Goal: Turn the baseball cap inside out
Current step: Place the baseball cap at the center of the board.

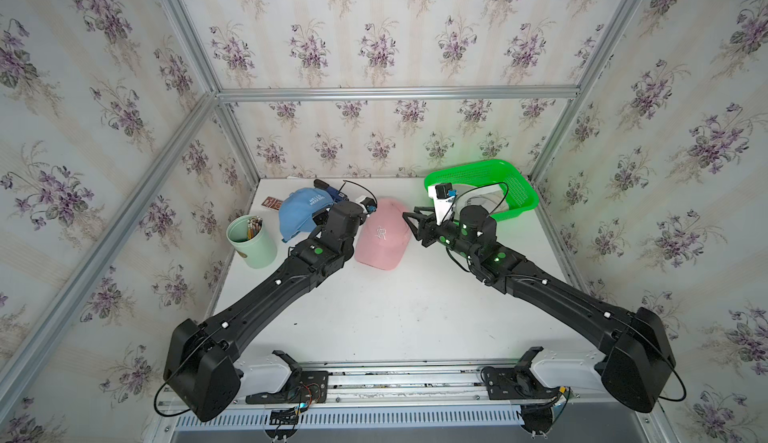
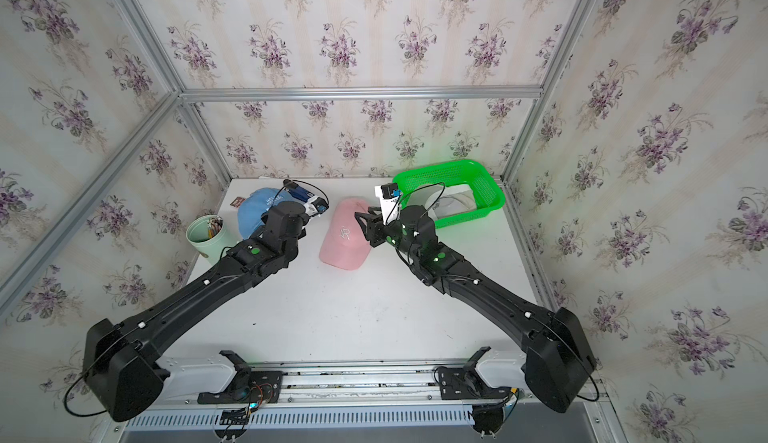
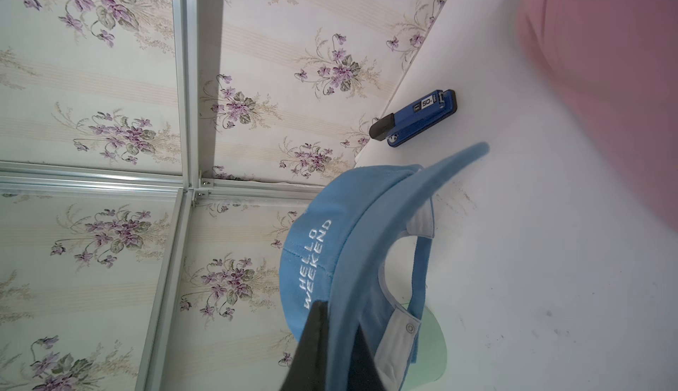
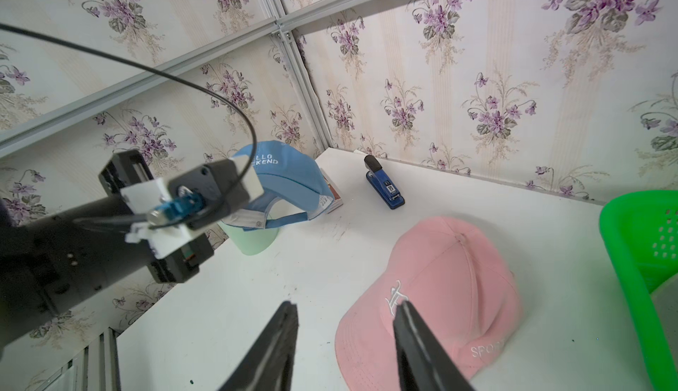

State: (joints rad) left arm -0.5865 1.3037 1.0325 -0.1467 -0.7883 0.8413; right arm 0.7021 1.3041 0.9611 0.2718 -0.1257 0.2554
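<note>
Hanging clear for inverting, the sky-blue fabric baseball cap is clamped in the left pincer; the right pincer is held apart.

Open tabletop in front; behind: pink cap, blue cap, cup, stapler, basket, possibly box.

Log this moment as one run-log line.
left gripper: shut on blue baseball cap brim, raised | right gripper: open, empty, beside pink baseball cap
</note>
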